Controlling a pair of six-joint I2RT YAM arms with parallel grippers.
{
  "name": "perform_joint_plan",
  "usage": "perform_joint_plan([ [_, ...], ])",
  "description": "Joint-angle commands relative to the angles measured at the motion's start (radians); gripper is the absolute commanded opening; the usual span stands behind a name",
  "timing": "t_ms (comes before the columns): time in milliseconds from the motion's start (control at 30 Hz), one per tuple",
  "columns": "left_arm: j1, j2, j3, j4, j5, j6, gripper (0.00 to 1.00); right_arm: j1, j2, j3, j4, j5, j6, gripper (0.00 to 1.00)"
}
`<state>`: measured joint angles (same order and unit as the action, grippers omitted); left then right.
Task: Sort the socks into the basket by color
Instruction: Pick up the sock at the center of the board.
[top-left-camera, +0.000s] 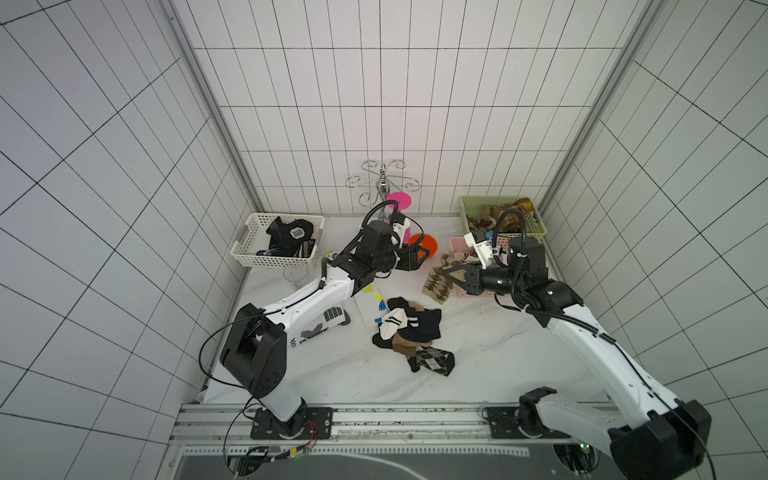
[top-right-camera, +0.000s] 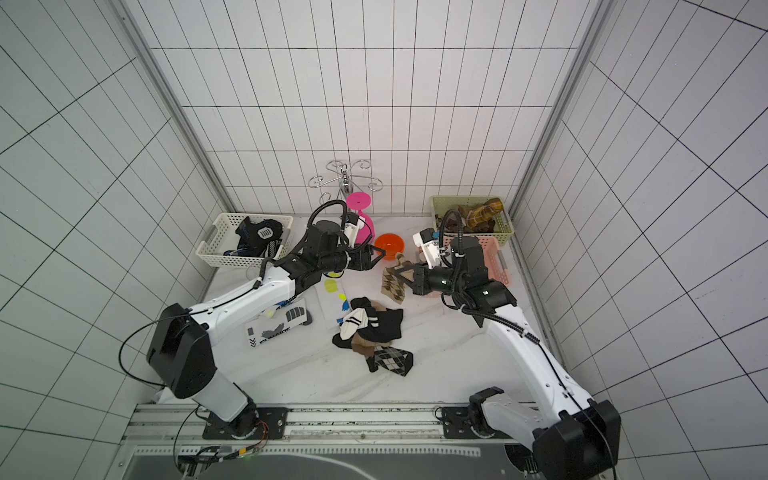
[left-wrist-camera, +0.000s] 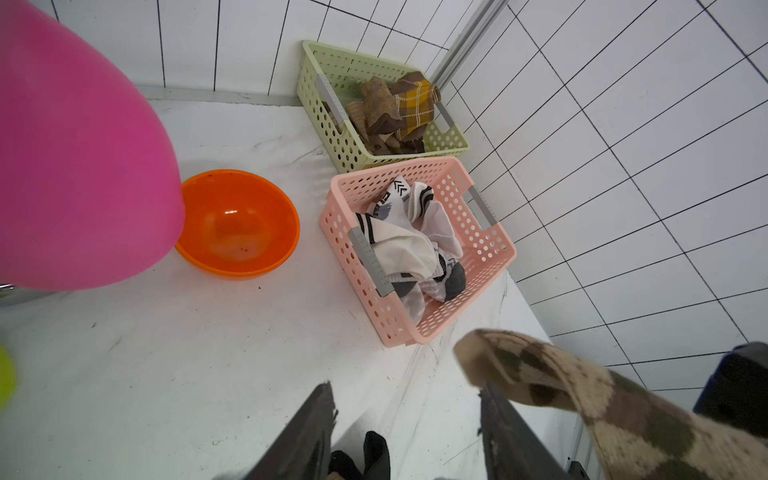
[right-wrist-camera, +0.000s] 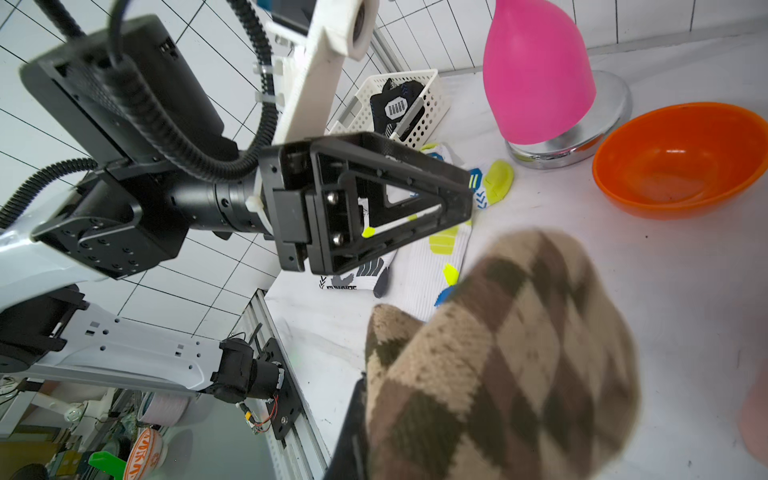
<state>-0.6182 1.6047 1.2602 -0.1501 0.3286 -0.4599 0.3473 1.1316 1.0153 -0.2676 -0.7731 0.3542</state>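
Observation:
My right gripper (top-left-camera: 451, 276) is shut on a tan-and-brown argyle sock (top-left-camera: 436, 284), which hangs above the table and fills the right wrist view (right-wrist-camera: 498, 353). My left gripper (left-wrist-camera: 407, 390) faces it with its jaws open and nothing between them. That sock (left-wrist-camera: 582, 395) hangs just outside one left finger. A pile of black, white and brown socks (top-left-camera: 409, 328) lies mid-table. White printed socks (top-right-camera: 332, 303) lie under the left arm. Black socks sit in the white basket (top-left-camera: 276, 245), brown ones in the green basket (left-wrist-camera: 332, 75), white ones in the pink basket (left-wrist-camera: 490, 257).
An orange bowl (top-left-camera: 424, 243) stands just beyond the left gripper. Behind it is a pink teardrop shape on a chrome base (right-wrist-camera: 536, 70), with a metal hook stand (top-left-camera: 382, 183) at the back wall. A clear glass (top-left-camera: 296, 274) sits by the white basket.

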Motion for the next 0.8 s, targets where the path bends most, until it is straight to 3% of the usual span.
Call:
perform_joint_plan([
  [0, 0.010, -0.107, -0.081, 0.091, -0.039, 0.036, 0.64, 0.000, 0.030, 0.135, 0.044, -0.060, 0.015, 0.00],
  [367, 0.011, -0.398, -0.392, 0.355, 0.052, 0.237, 0.64, -0.045, 0.103, 0.150, 0.152, -0.324, 0.136, 0.00],
  [467, 0.000, -0.426, -0.435, 0.403, 0.105, 0.292, 0.65, -0.046, 0.106, 0.126, 0.227, -0.376, 0.193, 0.00],
  [633, -0.109, -0.449, -0.483, 0.498, 0.030, 0.445, 0.67, -0.044, 0.103, 0.091, 0.345, -0.447, 0.288, 0.00],
  [767, -0.140, -0.420, -0.460, 0.543, 0.025, 0.460, 0.68, -0.042, 0.097, 0.074, 0.375, -0.483, 0.309, 0.00],
])
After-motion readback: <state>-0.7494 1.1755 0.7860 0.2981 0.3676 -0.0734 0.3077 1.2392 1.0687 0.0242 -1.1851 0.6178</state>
